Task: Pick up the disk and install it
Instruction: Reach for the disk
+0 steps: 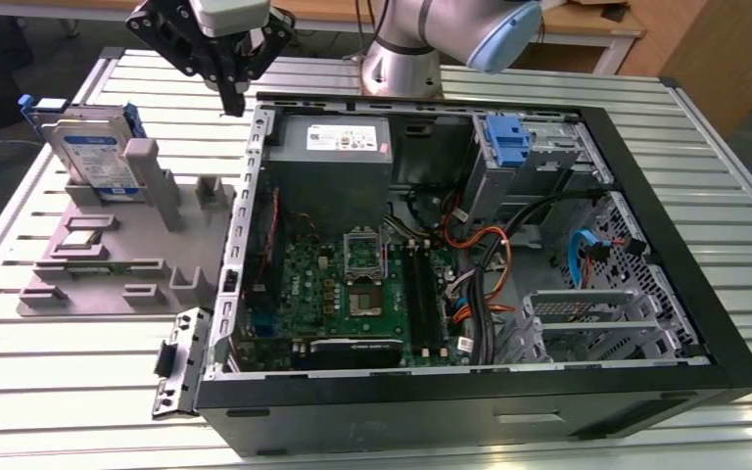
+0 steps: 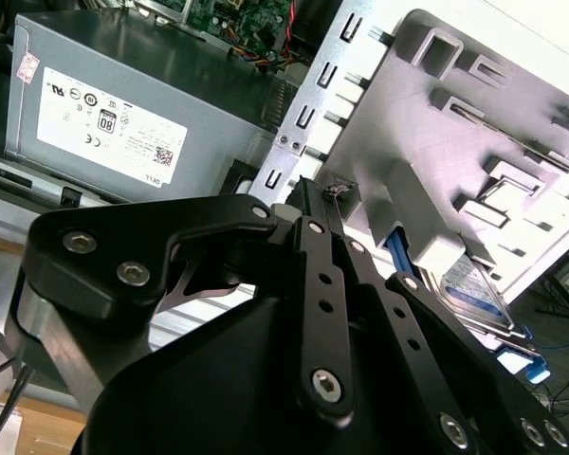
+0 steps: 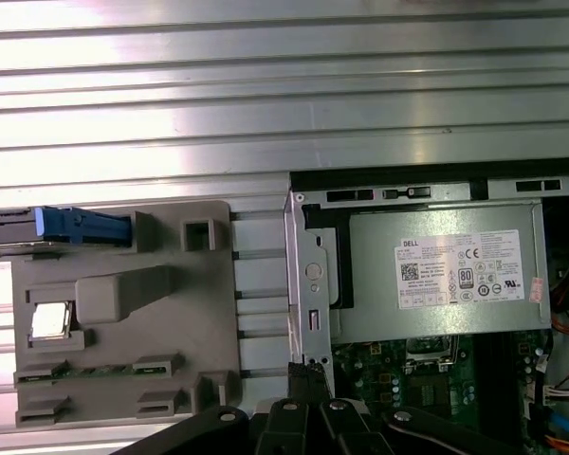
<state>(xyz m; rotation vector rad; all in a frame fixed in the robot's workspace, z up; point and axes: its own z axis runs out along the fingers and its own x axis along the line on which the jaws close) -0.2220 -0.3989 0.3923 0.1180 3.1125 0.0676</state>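
On the exterior view's left you have the disk [image 1: 95, 157], a flat silver hard drive with a white-and-blue label and a blue plastic frame. It stands on edge in a slot at the far end of the grey moulded plastic fixture [image 1: 115, 250], which lies on the slatted metal table [image 1: 63, 392]. Nothing grips it.

Further right, your black gripper [image 1: 232, 106] hangs apart from the disk, by the side wall of the open black computer case [image 1: 481, 392]. Its fingertips [image 3: 308, 374] are pinched together on nothing in the first wrist view. Inside the case, the large grey power-supply box [image 1: 337, 147] sits near the gripper. A tall blue plastic latch piece [image 1: 507, 142] stands further right.
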